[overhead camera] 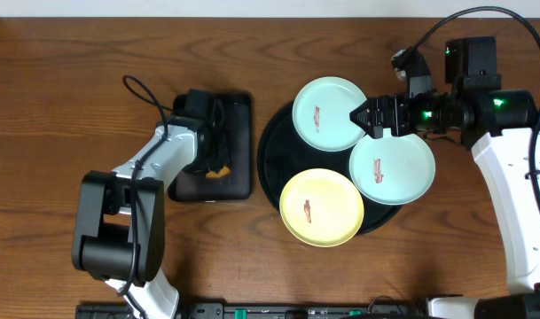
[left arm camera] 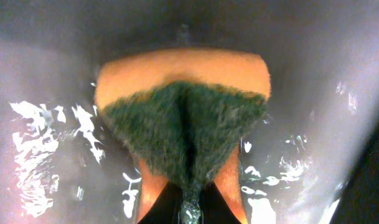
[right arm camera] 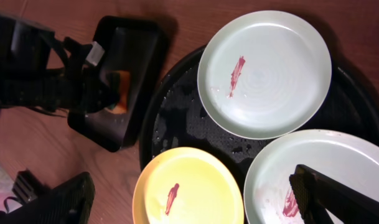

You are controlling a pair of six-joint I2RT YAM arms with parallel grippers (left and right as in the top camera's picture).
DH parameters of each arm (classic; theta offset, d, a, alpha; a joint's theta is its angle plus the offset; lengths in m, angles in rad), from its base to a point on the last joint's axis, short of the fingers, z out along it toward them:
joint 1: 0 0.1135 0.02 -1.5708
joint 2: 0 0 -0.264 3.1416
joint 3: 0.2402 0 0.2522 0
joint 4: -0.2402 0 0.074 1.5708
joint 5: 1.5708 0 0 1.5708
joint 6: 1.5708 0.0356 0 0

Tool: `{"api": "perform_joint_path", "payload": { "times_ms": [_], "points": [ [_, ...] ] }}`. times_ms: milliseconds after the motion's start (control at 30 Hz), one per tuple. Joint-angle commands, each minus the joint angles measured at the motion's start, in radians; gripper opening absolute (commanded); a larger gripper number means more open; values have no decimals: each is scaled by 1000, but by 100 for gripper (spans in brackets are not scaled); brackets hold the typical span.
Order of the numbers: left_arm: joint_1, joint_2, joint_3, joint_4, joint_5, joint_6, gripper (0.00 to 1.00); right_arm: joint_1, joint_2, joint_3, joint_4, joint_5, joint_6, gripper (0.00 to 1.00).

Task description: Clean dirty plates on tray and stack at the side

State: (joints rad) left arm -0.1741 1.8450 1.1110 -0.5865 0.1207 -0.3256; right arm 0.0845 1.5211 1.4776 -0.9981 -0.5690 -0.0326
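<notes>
The round black tray [overhead camera: 268,155] holds three plates, each with a reddish smear: a mint plate [overhead camera: 329,112] at the back, a mint plate [overhead camera: 392,168] at the right and a yellow plate [overhead camera: 321,207] at the front. My right gripper [overhead camera: 367,120] is open and empty, hovering above the tray between the two mint plates. The right wrist view shows its fingers [right arm camera: 195,199] spread wide over the yellow plate [right arm camera: 189,186] and the right mint plate [right arm camera: 338,162]. My left gripper [overhead camera: 212,149] is shut on an orange sponge with a green scouring face [left arm camera: 183,124].
The left gripper and sponge are down in a smaller rectangular black tray [overhead camera: 238,115], left of the round tray; its floor is wet [left arm camera: 46,149]. Bare wooden table [overhead camera: 66,106] lies at far left and at the front. The right arm's cable [overhead camera: 482,18] loops at the back right.
</notes>
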Motion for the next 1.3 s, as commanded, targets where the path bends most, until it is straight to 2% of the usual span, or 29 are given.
{"api": "perform_joint_path", "payload": {
  "times_ms": [0,67,133,267,367,500,633,700,800,1033,1167,1267],
  "points": [
    [-6,-6,119,-97,-5,57,7,9,3,6,-1,-12,10,99],
    [-6,-21,199,-172,-5,60,7,9,5,6,7,4,11,99],
    [-8,-31,269,-233,-5,60,7,9,8,6,19,24,41,87],
    [-22,-35,397,-327,-4,60,7,9,38,19,16,99,76,76],
    [-44,-35,460,-345,9,60,7,9,95,42,8,180,107,72],
    [-75,-35,499,-343,28,59,8,9,185,46,-1,204,108,73],
    [-109,-35,502,-296,97,59,7,6,283,46,100,353,133,67],
    [-131,-35,501,-246,97,59,7,7,344,46,171,355,133,64],
    [-159,-35,501,-172,97,59,7,9,435,46,247,356,133,52],
    [-196,-29,499,-72,97,58,7,12,605,46,357,370,150,42],
    [-201,-16,497,-51,97,42,7,26,661,46,361,350,152,16],
    [-208,0,497,-51,97,35,8,39,665,46,346,332,151,5]
  ]
}}
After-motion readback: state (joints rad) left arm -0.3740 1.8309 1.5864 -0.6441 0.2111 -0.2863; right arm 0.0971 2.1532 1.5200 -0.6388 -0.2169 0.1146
